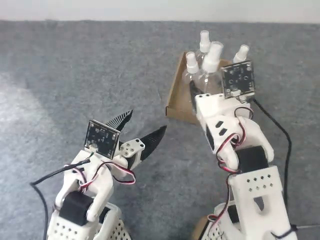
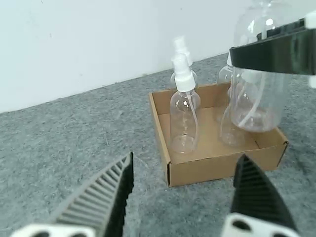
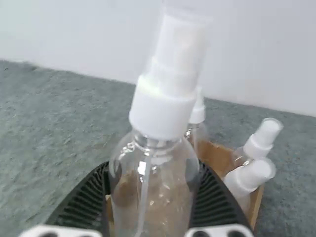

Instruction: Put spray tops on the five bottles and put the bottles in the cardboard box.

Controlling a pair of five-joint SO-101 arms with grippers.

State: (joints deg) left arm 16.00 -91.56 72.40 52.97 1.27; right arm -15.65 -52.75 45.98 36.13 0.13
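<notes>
My right gripper (image 1: 206, 86) is shut on a clear bottle (image 1: 210, 75) with a white spray top (image 3: 170, 74) and holds it upright over the cardboard box (image 1: 175, 95). In the right wrist view the black fingers (image 3: 84, 202) clasp the bottle's body (image 3: 153, 177). Four other capped bottles (image 2: 183, 113) stand in the box (image 2: 222, 165). I cannot tell whether the held bottle (image 2: 256, 94) touches the box floor. My left gripper (image 1: 140, 129) is open with nothing in it, well above the carpet a short way left of the box, and its fingertips (image 2: 111, 190) point at the box.
Grey carpet (image 1: 75, 75) covers the table out to a white wall (image 2: 74, 39) at the back. The right arm's cable (image 1: 280, 130) loops along its right side. Open carpet lies left of and in front of the box.
</notes>
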